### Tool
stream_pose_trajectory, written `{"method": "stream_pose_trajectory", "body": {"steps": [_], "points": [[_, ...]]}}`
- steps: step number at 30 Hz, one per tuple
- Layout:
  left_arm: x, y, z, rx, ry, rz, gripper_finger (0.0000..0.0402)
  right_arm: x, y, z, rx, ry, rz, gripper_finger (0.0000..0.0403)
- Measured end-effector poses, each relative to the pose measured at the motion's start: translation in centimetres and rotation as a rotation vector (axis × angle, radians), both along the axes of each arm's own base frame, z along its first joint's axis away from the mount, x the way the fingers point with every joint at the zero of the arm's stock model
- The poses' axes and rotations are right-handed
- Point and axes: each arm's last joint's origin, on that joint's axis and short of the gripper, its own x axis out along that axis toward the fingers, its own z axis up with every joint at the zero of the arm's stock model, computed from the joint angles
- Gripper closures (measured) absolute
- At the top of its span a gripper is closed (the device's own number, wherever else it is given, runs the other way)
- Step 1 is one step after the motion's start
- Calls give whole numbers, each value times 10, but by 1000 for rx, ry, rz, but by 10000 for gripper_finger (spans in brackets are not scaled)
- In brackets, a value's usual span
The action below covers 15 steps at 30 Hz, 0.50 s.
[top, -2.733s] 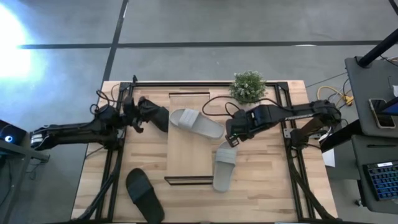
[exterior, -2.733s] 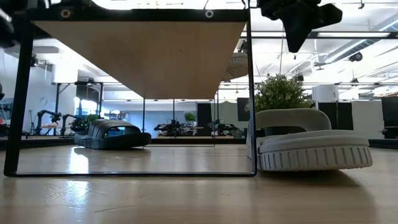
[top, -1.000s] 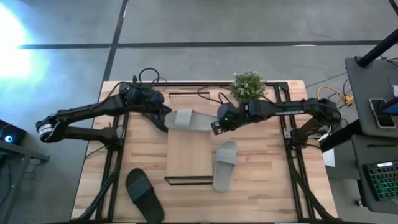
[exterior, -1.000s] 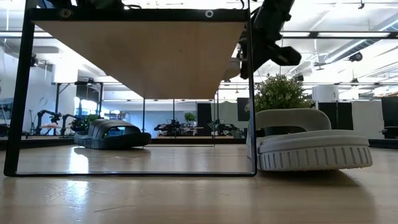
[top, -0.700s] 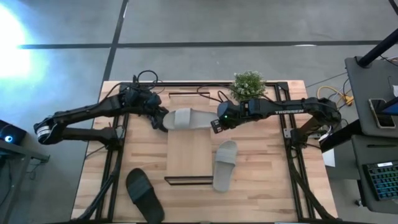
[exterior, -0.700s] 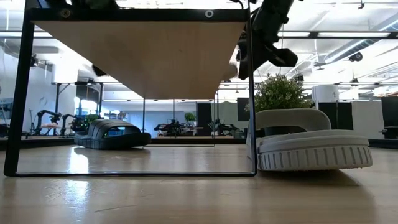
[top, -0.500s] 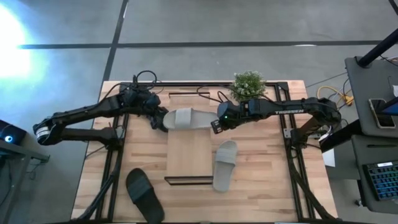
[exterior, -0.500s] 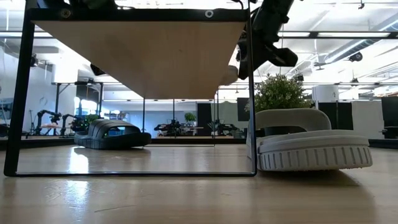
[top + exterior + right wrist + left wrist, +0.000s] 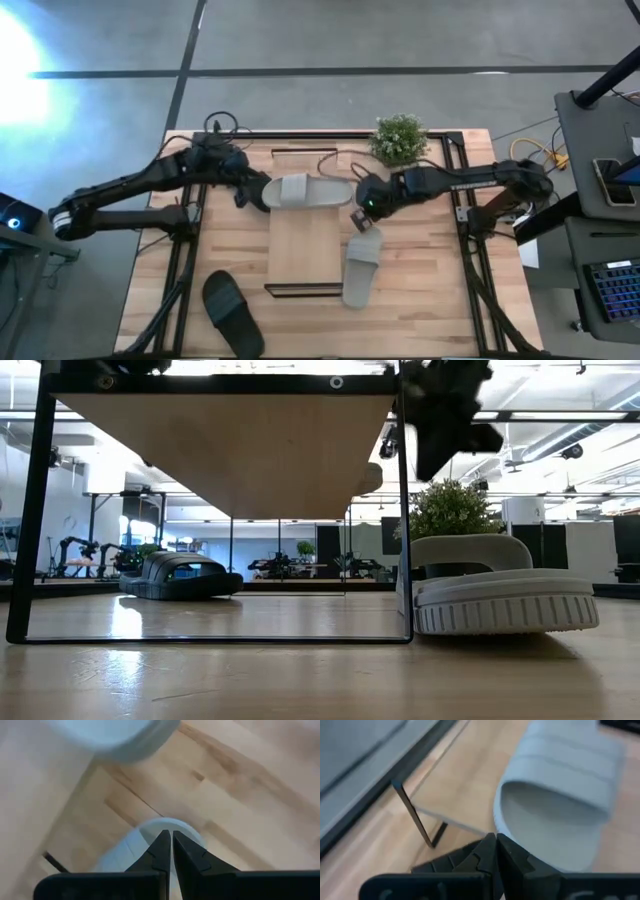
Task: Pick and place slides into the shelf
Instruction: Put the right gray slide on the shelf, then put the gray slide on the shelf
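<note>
the grey slide (image 9: pixel 305 191) lies crosswise on the shelf (image 9: pixel 303 250) top at its 12 o'clock end, ends overhanging both long edges. the left gripper (image 9: pixel 248 192), clenched and empty, sits at its 9 o'clock end; the right gripper (image 9: pixel 361 211), also clenched and empty, hovers near the second grey slide (image 9: pixel 361 265) beside the shelf's 3 o'clock edge. best to square the shelved slide with gentle nudges, then open wide before descending on the strap.
</note>
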Motion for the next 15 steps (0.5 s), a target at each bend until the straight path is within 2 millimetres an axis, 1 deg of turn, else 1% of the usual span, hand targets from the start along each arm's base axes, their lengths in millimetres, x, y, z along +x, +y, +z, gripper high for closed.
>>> {"method": "stream_pose_trajectory", "body": {"steps": [4, 8, 11, 15], "points": [[-12, -6, 9, 32, -61, -5, 402, -14, 35, 11, -149, -10, 157, 390], [-20, -10, 15, 54, -106, -5, 402, -27, 68, 17, -167, -31, 277, 384], [-22, -11, 16, 58, -115, -5, 402, -35, 86, 16, -154, -23, 306, 358], [-21, -10, 13, 52, -102, -6, 402, -42, 102, 11, -143, 10, 315, 299]]}}
